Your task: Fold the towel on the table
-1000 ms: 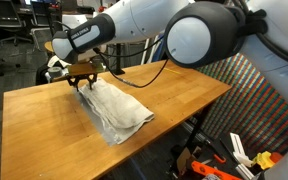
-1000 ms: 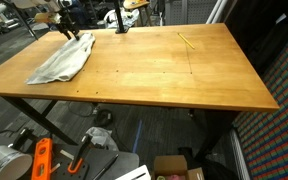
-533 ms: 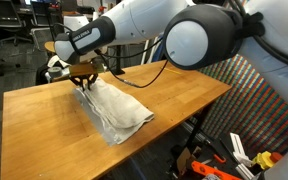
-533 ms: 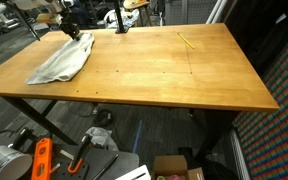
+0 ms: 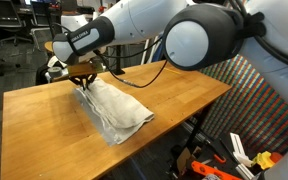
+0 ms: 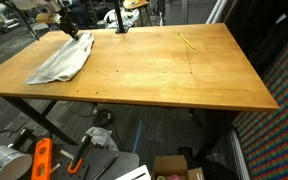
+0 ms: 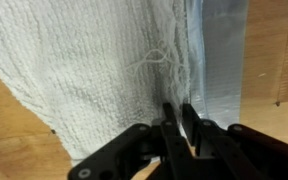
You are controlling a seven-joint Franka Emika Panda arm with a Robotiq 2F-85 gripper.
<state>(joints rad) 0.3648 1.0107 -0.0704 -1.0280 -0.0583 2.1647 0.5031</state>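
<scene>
The off-white towel (image 5: pixel 116 109) lies rumpled and partly folded on the far part of the wooden table (image 5: pixel 39 125); it shows in both exterior views, towel (image 6: pixel 62 62), table (image 6: pixel 174 75). My gripper (image 5: pixel 82 85) stands over the towel's far end, gripper (image 6: pixel 72 34). In the wrist view the towel (image 7: pixel 89 65) fills the left and middle, with a smooth grey strip (image 7: pixel 216 60) to the right. The gripper (image 7: pixel 179 106) has its two fingers pressed close together, pinching a ridge of cloth beside that strip.
A thin yellow stick (image 6: pixel 187 41) lies on the table, far from the towel. A black stand (image 6: pixel 119 22) rises at the table's back edge. Orange tools (image 6: pixel 41 160) sit on a small dark grey table, with a cardboard box (image 6: pixel 174 168) beside it. A patterned panel (image 5: pixel 246 100) stands beside the table.
The jaws have drawn together on the towel's edge. The arm and the towel have hardly moved.
</scene>
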